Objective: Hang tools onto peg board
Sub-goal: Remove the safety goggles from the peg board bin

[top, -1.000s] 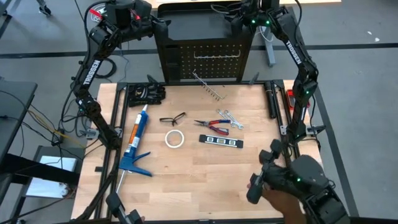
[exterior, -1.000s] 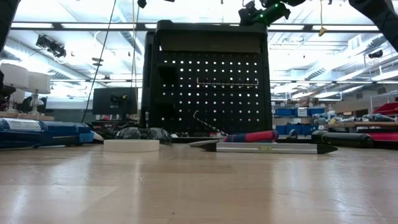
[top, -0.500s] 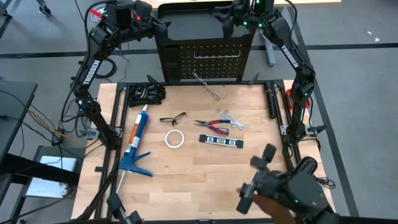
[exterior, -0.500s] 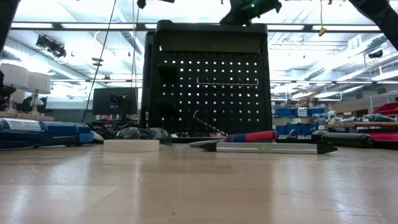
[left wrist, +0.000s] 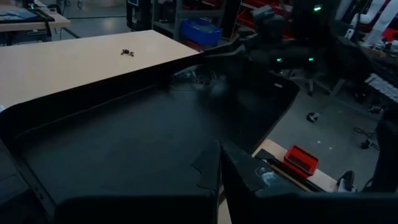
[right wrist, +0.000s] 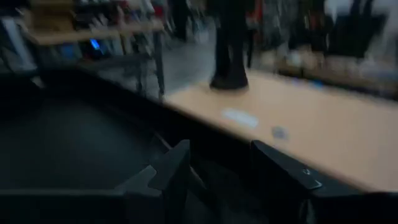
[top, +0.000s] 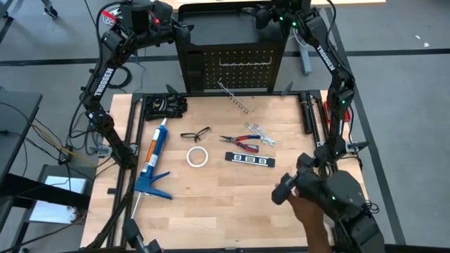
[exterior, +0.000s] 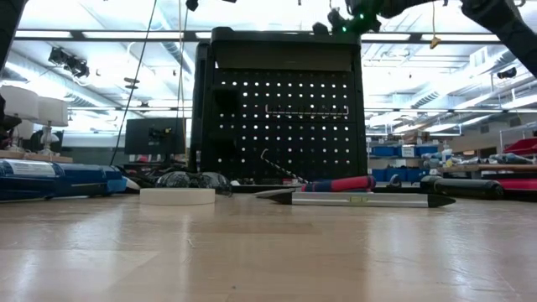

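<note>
Right gripper (right wrist: 214, 171), fingers parted and empty, hovers over upright black perforated peg board's (top: 232, 67) tray-top at one o'clock; left gripper (left wrist: 219, 163), fingers closed together and empty, at eleven.

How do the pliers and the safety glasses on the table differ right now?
The pliers have red-and-blue handles; the safety glasses are thin, black-framed and clear. The pliers lie right of the tape roll, beside the wrenches; the glasses lie just above it. Both lie flat on the table, unhung.

Upright peg board (exterior: 281, 105) behind red-and-blue pliers (exterior: 340, 183), white tape roll (exterior: 177, 195).
</note>
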Tool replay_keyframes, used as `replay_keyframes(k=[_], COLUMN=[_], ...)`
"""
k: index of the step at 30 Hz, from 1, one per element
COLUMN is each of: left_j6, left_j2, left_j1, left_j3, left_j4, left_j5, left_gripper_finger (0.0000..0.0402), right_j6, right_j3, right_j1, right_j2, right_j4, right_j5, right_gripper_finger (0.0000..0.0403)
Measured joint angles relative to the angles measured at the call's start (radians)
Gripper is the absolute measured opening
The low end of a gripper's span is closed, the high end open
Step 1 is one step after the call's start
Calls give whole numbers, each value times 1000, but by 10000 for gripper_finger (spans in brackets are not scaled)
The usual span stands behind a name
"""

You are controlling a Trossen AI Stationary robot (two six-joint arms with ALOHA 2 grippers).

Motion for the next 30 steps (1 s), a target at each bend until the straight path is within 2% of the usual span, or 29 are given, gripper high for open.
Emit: replay_keyframes(k=[3, 9, 21, 30], left_j6=[0, 2, 3, 4], left_j2=[0, 0, 0, 0], left_j1=[-4, -5, -4, -4], left_j3=[0, 0, 0, 0], left_j4=[-1, 2, 3, 3], left_j5=[0, 0, -1, -1], left_gripper_finger=[19, 19, 19, 19], right_j6=[3, 4, 10, 22], right_j3=[2, 14, 9, 10], right_j1=[-7, 26, 96, 96], right_j2=[2, -4, -41, -63], right_j4=[-28, -75, -111, 78], right_j5=[-9, -122, -430, -418], right_gripper_finger=[175, 175, 175, 175])
